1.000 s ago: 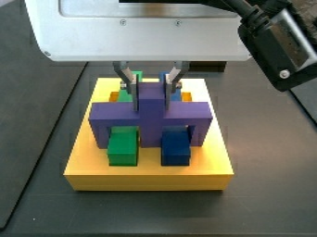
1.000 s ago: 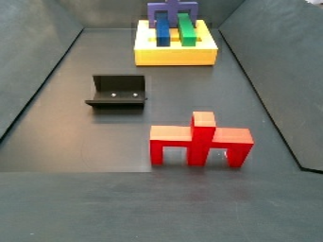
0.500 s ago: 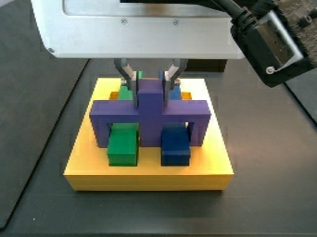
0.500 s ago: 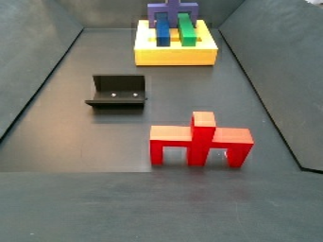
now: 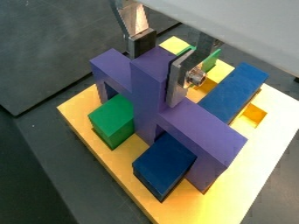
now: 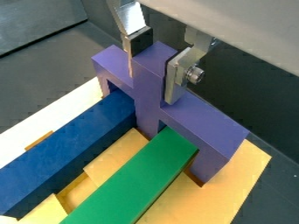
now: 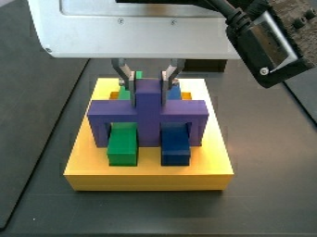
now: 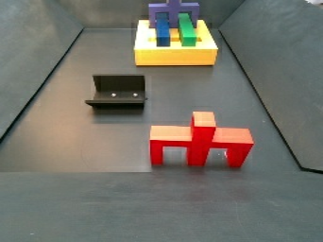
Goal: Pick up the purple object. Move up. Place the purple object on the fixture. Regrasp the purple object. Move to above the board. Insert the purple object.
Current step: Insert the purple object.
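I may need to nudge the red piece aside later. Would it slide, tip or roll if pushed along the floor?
The red piece would probably slide, not roll: it is blocky with flat faces. It stands on wide-set legs away from the gripper, so tipping seems unlikely under a low push. It looks rigid.

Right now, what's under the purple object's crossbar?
The green bar and blue bar pass beneath the purple object, lying on the board. The gripper straddles its stem. Its legs end on the board.
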Controlling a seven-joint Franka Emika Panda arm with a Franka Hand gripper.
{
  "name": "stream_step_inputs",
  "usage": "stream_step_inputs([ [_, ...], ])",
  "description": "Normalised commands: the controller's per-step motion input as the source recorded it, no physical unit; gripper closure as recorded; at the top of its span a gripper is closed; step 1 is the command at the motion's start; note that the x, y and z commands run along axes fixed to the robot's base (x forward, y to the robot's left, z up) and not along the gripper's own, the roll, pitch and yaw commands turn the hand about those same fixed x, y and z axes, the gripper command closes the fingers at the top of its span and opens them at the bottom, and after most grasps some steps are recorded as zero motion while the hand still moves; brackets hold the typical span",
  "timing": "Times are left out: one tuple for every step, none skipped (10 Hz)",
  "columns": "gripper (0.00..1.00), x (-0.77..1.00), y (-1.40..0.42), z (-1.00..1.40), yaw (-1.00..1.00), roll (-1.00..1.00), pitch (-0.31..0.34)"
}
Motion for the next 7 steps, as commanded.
stream_step_inputs([
  [1.00, 0.06, 0.00, 0.03, 0.00, 0.18, 0.076],
  [1.00, 0.01, 0.00, 0.08, 0.00, 0.11, 0.059],
  [1.00, 0.00, 0.00, -0.09, 0.00, 0.09, 0.000],
  [1.00, 0.00, -0.08, -0.31, 0.00, 0.13, 0.000],
  [1.00, 0.00, -0.15, -0.51, 0.00, 0.12, -0.020],
  [1.00, 0.00, -0.17, -0.63, 0.00, 0.10, -0.061],
  [1.00, 0.02, -0.17, -0.55, 0.00, 0.08, -0.070],
])
